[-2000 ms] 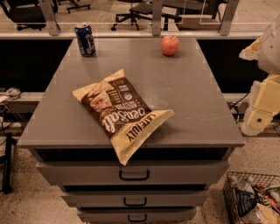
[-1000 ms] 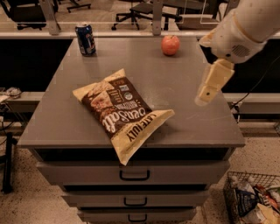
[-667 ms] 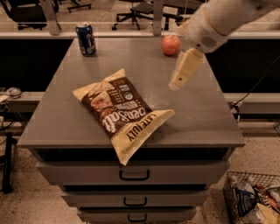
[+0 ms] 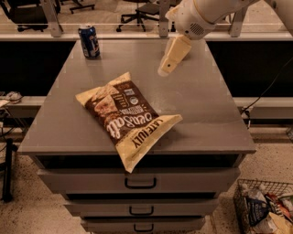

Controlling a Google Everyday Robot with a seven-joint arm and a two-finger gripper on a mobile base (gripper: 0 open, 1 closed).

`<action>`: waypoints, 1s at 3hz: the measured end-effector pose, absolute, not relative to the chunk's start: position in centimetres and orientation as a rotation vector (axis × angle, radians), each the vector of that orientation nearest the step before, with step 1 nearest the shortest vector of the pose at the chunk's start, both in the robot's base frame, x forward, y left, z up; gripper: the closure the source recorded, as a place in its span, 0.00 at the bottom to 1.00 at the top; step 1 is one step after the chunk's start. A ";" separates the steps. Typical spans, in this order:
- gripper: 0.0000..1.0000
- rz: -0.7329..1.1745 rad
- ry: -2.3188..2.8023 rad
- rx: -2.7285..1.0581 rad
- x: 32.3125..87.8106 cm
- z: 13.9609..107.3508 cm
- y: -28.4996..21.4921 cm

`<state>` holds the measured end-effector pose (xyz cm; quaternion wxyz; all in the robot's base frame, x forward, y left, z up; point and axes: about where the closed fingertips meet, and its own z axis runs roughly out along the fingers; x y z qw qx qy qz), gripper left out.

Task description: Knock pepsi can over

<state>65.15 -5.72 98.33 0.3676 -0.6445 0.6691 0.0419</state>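
The pepsi can (image 4: 89, 41) is a small blue can with white markings and a silver rim. It stands upright at the back left corner of the grey table top (image 4: 201, 105). My gripper (image 4: 165, 70) is cream-coloured and hangs from the white arm (image 4: 197, 18), pointing down over the back middle of the table. It is well to the right of the can and not touching it.
A brown and cream chip bag (image 4: 126, 116) lies flat in the middle front of the table. Drawers (image 4: 139, 182) run below the top. A wire basket of items (image 4: 265, 208) stands on the floor at the lower right. Office chairs (image 4: 142, 11) stand behind.
The arm has swung in from the right edge of the table to the back middle, moving left toward the can. It now covers the red apple. The can and bag have not moved.
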 end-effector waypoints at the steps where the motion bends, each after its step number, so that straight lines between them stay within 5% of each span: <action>1: 0.00 0.182 1.703 -1.605 66.9 97.4 -3.2; 3: 0.00 0.352 1.687 -1.444 75.7 92.8 6.7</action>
